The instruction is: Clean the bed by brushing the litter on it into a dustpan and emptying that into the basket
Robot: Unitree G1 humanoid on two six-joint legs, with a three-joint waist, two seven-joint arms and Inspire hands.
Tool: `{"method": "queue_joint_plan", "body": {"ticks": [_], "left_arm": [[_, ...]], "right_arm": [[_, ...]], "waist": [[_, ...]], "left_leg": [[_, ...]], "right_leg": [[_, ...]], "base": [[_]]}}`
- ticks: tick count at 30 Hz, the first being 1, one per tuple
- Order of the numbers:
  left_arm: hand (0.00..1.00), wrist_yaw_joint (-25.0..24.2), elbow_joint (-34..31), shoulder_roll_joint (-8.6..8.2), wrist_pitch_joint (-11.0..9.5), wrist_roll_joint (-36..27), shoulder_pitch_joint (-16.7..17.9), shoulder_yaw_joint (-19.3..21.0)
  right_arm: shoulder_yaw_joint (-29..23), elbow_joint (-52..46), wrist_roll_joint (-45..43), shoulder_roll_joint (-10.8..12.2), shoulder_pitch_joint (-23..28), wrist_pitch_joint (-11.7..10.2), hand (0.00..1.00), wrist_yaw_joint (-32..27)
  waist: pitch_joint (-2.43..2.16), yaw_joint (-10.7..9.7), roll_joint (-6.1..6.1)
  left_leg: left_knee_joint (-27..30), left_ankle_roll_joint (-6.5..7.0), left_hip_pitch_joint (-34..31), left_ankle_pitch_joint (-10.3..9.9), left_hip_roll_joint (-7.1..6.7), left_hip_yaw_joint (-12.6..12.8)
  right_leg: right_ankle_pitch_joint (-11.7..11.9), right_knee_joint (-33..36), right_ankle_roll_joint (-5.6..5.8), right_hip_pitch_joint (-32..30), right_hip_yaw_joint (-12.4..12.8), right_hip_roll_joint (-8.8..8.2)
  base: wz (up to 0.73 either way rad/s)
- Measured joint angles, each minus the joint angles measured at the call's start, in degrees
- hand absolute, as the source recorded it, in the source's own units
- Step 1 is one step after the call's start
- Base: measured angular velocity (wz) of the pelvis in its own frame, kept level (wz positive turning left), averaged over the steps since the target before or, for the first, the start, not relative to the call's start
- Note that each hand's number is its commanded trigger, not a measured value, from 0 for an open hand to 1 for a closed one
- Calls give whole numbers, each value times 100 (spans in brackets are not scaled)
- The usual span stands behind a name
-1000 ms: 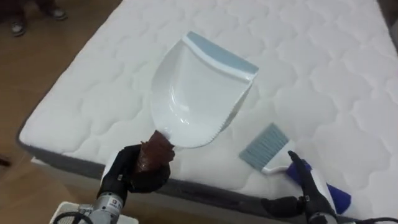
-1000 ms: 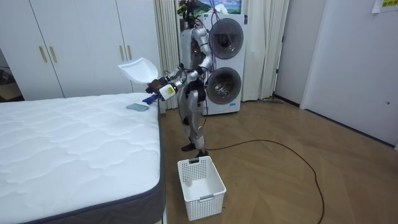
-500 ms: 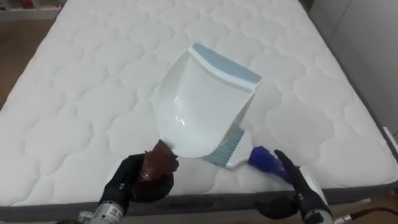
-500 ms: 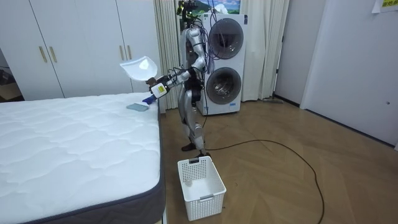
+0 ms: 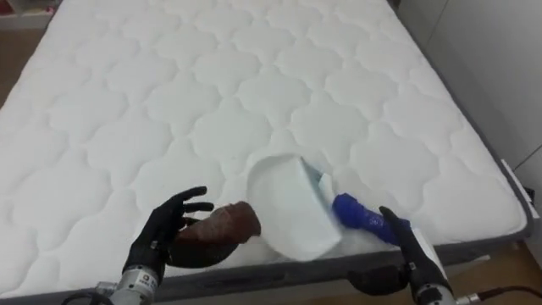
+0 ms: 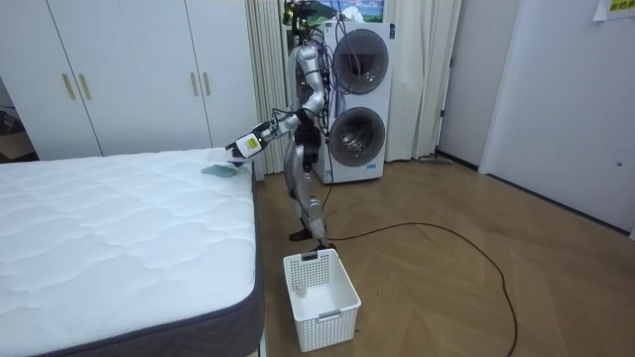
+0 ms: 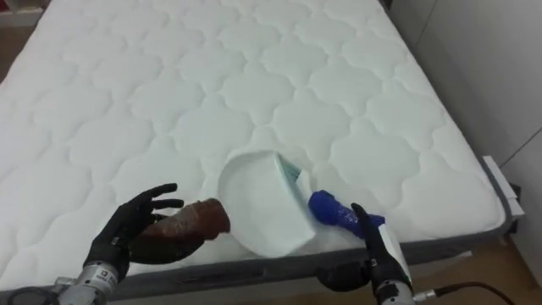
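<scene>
Two hands hover at the near edge of the bed (image 5: 212, 102). The left hand (image 5: 167, 235) is spread wide at the brown handle (image 5: 224, 229) of the white dustpan (image 5: 288, 210), which lies on the bed (the brush (image 5: 360, 214) right against it). The right hand (image 5: 412, 247), fingers straight and holding nothing, is just beside the brush.

Quilted white cloth across the mattress (image 5: 254, 85), matt and puffy, and at its near edge the dustpan (image 5: 288, 216) lies smooth and shiny, white plastic with a brown handle (image 5: 224, 227) of duller sheen. Beside it the brush grip (image 5: 360, 213) shows glossy blue plastic, the left hand (image 5: 158, 241) is matt black, and down on the polished wood floor (image 6: 446, 288) stands a white plastic lattice basket (image 6: 319, 297)
</scene>
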Motion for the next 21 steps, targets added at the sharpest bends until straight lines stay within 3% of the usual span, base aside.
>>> {"method": "queue_joint_plan", "body": {"ticks": [3, 7, 12, 17, 18, 21], "left_arm": [[0, 180, 0, 7, -2, -1, 129, 15], [0, 370, 182, -8, -15, 19, 196, 92], [0, 545, 1162, -141, -7, 14, 264, 293], [0, 575, 2111, -152, 10, -7, 263, 293], [0, 575, 2426, -151, 43, -41, 284, 297], [0, 549, 3098, -171, 167, -55, 350, 459]], "right_arm": [[-2, 277, -6, 1, -2, 2, 0, 14], [-110, 538, -70, 84, -1, 2, 0, 36], [-225, 674, -69, 142, 129, 76, 0, 75], [-248, 1307, -41, 141, 155, 130, 0, 63], [-252, 1489, 8, 140, 163, 179, 0, 63], [-289, 1813, 22, 140, 285, 259, 0, 74]], "waist": [[-55, 37, 31], [-60, 103, 29], [-71, 209, -14], [-85, 190, -45], [-107, 213, -69], [-92, 228, -50]], "left_leg": [[-123, -3, 106, 5, 38, -13], [-213, -3, 184, 6, 27, -14], [-277, -4, 282, 6, 60, -23], [-324, -5, 375, 5, 114, -26], [-332, -6, 377, 5, 115, -25], [-422, -7, 416, 4, 129, -27]], "right_leg": [[89, -276, 14, 181, -50, 57], [102, -287, 21, 216, -83, 65], [113, -455, 29, 360, -122, 81], [236, -748, 30, 567, -155, 137], [243, -799, 34, 597, -157, 141], [282, -891, 29, 651, -168, 169]], "base": [[0], [1], [-11], [3], [0], [0]]}}
